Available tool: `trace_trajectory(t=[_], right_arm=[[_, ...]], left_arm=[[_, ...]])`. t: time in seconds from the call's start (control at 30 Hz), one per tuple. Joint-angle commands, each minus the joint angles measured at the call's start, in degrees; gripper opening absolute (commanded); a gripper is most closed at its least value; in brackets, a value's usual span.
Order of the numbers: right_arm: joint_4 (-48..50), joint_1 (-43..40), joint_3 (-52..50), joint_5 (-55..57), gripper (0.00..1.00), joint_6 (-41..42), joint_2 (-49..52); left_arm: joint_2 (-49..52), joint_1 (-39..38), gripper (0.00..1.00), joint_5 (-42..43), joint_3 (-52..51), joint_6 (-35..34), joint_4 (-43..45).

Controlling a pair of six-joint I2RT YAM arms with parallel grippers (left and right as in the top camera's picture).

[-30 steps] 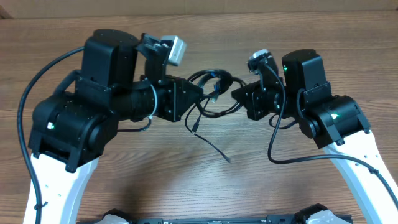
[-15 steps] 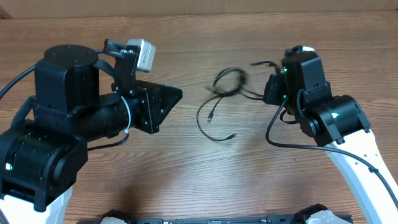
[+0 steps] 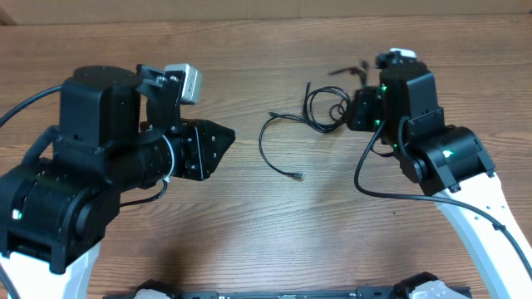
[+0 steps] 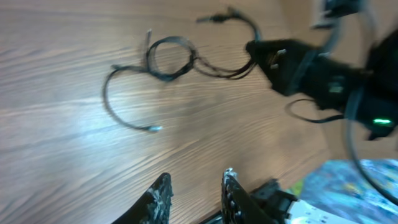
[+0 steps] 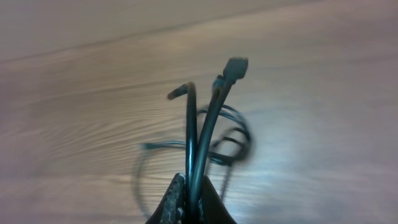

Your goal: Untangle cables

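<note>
The cables [image 3: 322, 110] are thin black cords: a small coil lies on the wooden table, and one loose strand [image 3: 268, 149] curves left and forward to a small plug end [image 3: 298, 176]. My right gripper [image 3: 357, 110] sits at the coil's right side. In the right wrist view it [image 5: 194, 186] is shut on two cable strands [image 5: 211, 118], which run up from the jaws to a plug end [image 5: 235, 66]. My left gripper [image 3: 226, 137] is well left of the cables. Its fingers [image 4: 196, 182] stand apart with nothing between them. The coil [image 4: 169, 53] shows far ahead of it.
The right arm's thick black cable [image 3: 366, 178] loops down over the table. The left arm's bulky body [image 3: 100, 166] fills the left side. The table's far edge [image 3: 266, 18] runs along the top. A blue patterned thing [image 4: 367, 186] lies beyond the table's front edge.
The left gripper has let go of the cables, opened and pulled back left. The right gripper has drawn the bundle right and away, leaving a loose strand stretched out on the table.
</note>
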Motion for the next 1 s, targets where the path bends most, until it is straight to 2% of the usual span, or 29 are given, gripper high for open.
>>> trace_trajectory(t=[0.0,0.4,0.7,0.97], right_arm=[[4.48,-0.09,0.07,-17.16,0.04,-9.97,-0.15],[20.57,-0.09,0.22,-41.75,0.04,-10.58,-0.55],[28.06,-0.09,0.22,-53.99,0.04,-7.65,-0.55],[30.05,-0.09,0.22,-55.39,0.04,-7.72,-0.52]], left_arm=[[1.81,0.44,0.31,-6.08,0.74,1.01,-1.70],[9.77,3.04,0.35,-6.10,0.70,-1.16,-4.11],[16.09,3.04,0.37,-6.01,0.70,8.48,-3.30],[20.39,3.04,0.38,-4.46,0.70,9.46,-4.59]])
